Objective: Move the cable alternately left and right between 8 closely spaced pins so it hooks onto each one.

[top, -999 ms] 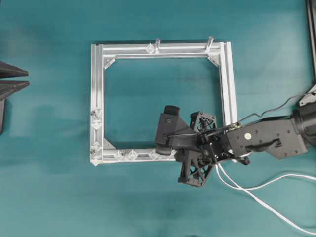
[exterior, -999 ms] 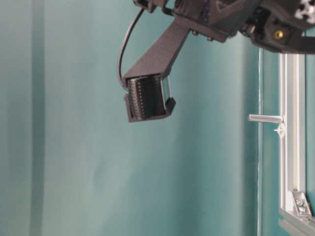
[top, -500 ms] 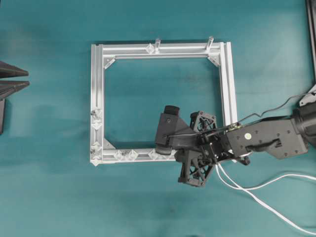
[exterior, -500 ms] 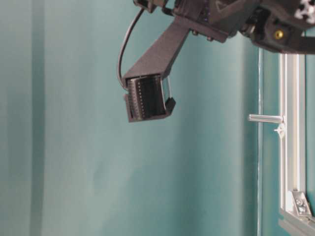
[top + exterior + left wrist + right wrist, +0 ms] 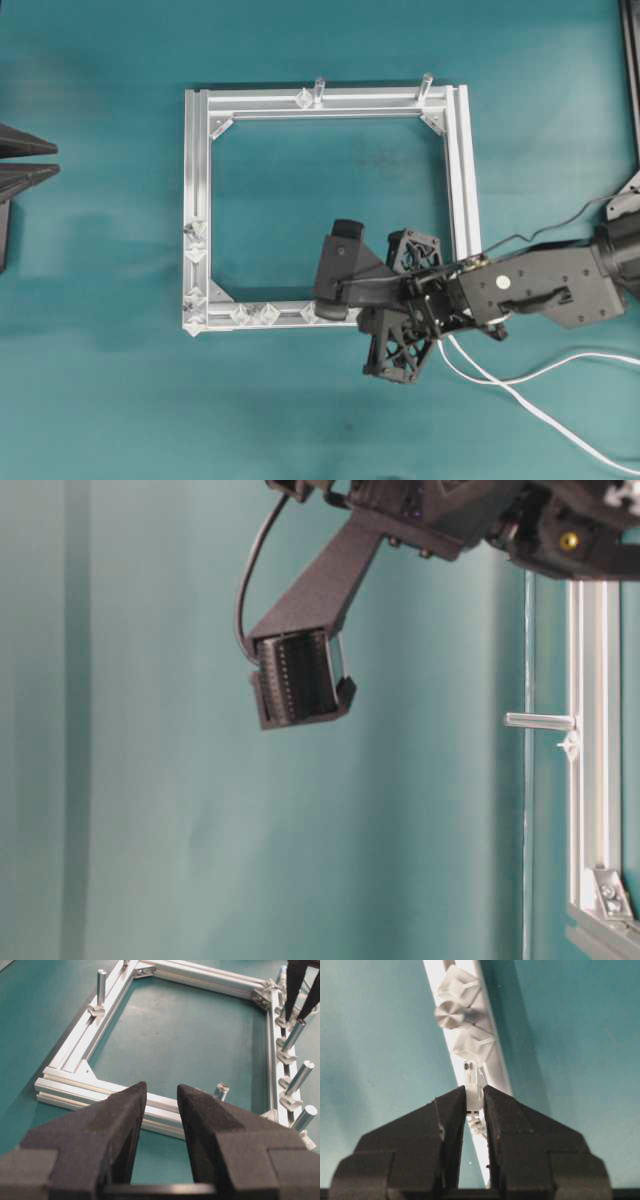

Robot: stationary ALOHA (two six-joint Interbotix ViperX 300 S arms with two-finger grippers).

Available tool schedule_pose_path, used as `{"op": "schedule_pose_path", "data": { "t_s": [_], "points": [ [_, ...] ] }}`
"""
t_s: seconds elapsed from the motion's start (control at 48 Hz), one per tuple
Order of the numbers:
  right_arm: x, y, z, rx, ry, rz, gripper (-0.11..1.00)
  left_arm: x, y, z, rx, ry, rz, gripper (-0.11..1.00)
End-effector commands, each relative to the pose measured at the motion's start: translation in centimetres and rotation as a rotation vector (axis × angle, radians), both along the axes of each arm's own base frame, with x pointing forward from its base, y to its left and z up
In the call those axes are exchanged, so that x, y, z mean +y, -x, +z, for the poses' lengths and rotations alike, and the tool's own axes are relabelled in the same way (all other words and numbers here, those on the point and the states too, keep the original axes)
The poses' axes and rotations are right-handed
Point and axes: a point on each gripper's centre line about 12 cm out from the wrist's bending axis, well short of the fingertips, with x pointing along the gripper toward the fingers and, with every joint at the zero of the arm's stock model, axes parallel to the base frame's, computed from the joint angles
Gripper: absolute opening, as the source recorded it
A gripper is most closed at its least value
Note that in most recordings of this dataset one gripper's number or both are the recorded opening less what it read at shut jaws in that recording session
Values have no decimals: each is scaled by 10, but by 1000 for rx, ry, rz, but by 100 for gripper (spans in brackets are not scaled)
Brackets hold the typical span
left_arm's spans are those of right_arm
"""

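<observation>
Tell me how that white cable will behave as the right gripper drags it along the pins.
Probably floppy: behind the right gripper the cable trails in loose curves over the table. Likely light, since it is thin. Pinched only at its plug end, it may twist or slip, so expect slack near the pins.

The right arm point(image 5: 540, 285) is matte black, with lattice-patterned gripper housings, a small white round marking and thin black wires looping off its body. The 2 right gripper fingers point(image 5: 452, 1125) are black wedges of grainy texture. A brass-coloured screw point(image 5: 570, 542), probably, shows at table level.
</observation>
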Motion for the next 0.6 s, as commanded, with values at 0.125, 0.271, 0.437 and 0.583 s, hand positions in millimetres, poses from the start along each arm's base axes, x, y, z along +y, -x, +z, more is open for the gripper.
{"op": "schedule_pose_path", "data": {
  "t_s": [0.125, 0.271, 0.437, 0.583],
  "points": [
    [16, -3, 17, -28, -18, 13, 13, 0, -1, 4, -4, 2, -1, 35],
    [26, -2, 19, -30, -50, -23, 13, 0, -1, 4, -4, 2, -1, 35],
    [38, -4, 20, -32, -68, -29, 13, 0, -1, 4, -4, 2, -1, 35],
    [51, -12, 20, -36, -74, -15, 13, 0, -1, 4, -4, 2, -1, 35]
  ]
}}
